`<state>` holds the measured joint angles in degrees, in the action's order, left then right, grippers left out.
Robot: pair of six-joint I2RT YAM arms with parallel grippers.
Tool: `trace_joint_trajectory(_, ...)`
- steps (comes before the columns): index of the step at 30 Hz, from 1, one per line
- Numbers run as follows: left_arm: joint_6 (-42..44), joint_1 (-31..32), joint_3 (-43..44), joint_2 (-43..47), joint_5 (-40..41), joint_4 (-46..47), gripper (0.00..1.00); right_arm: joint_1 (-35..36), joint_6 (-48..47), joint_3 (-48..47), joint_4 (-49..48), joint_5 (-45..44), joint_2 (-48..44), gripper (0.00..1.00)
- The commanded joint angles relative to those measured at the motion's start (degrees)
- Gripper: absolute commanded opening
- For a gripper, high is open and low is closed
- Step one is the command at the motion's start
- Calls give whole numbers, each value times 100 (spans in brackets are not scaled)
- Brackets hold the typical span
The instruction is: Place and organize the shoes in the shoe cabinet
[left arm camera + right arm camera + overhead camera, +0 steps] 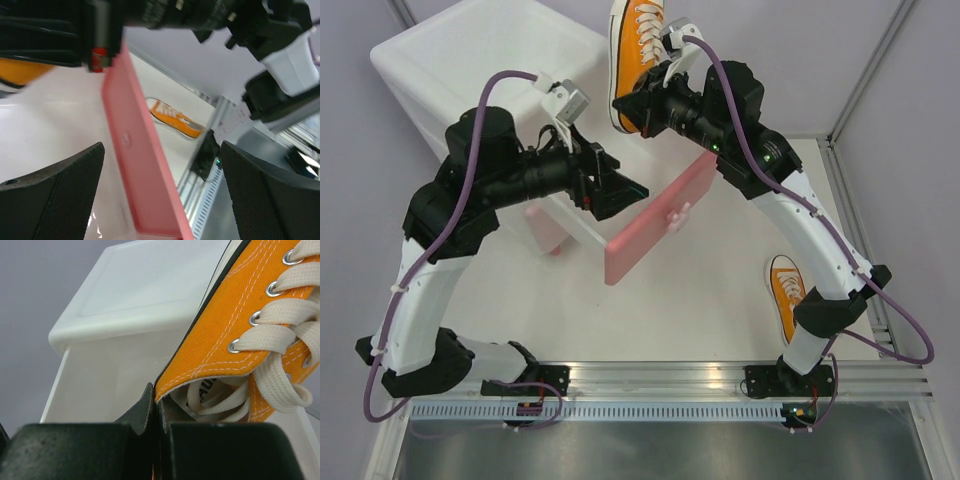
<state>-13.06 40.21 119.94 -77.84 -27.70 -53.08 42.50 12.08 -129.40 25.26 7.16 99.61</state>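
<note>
Up at the far side of the table (700, 320), we've got the right gripper (642, 108) clamped tight on the heel collar of one orange shoe (637, 50), holding it in the air just beside the shoe cabinet (470, 60). The wrist cam shows the fingers (145, 410) squeezed right onto the canvas edge, so that grip looks solid to us.

The pink drawer (660, 215) is pulled out and angled toward the middle of the table. The left gripper (625, 195) sits right at it with its fingers (55, 190) spread wide. The drawer front runs between them, but we don't see them actually squeezing it.

Progress-wise, we'd call this early. The lifted shoe isn't in the drawer yet, and the other orange shoe (787, 290) is lying on the table near the right arm's base, well apart from the cabinet. We can't spot the cream shoes in any view, so no idea whether they're stowed already. At least two shoes left to go, plus closing that drawer.
</note>
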Motion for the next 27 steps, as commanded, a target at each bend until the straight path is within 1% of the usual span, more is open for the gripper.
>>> trace_joint_trajectory(1, -241, -39, -93, 514, 1871, 561, 100, 4, -162, -410, -154, 540, -153, 1)
trace_joint_trajectory(2, -206, -39, -102, 559, 2457, 684, 100, 13, -162, -454, -48, 611, -170, 1)
trace_joint_trajectory(6, -74, -39, -76, 639, 3708, 869, 100, 13, -170, -612, 759, 1172, -188, 1)
trace_joint_trajectory(7, -74, -48, -85, 648, 3946, 887, 100, 4, -170, -604, 857, 1270, -197, 1)
trace_joint_trajectory(8, -39, -48, -94, 648, 4383, 904, 100, 4, -170, -586, 945, 1384, -205, 1)
trace_joint_trajectory(10, 5, -48, -146, 657, 4912, 966, 100, 13, -232, -603, 1218, 1682, -179, 1)
trace_joint_trajectory(13, 154, -57, -234, 657, 5431, 1098, 100, 30, -346, -708, 1552, 2077, -39, 1)
trace_joint_trajectory(18, 453, -74, -445, 718, 5872, 1335, 100, 153, -819, -858, 2070, 2255, 260, 1)
trace_joint_trajectory(22, 515, -83, -533, 797, 6154, 1449, 100, 241, -1583, -876, 2317, 2097, 409, 1)
trace_joint_trajectory(27, 506, -83, -708, 929, 6347, 1494, 100, 381, -2200, -858, 2457, 1834, 568, 1)
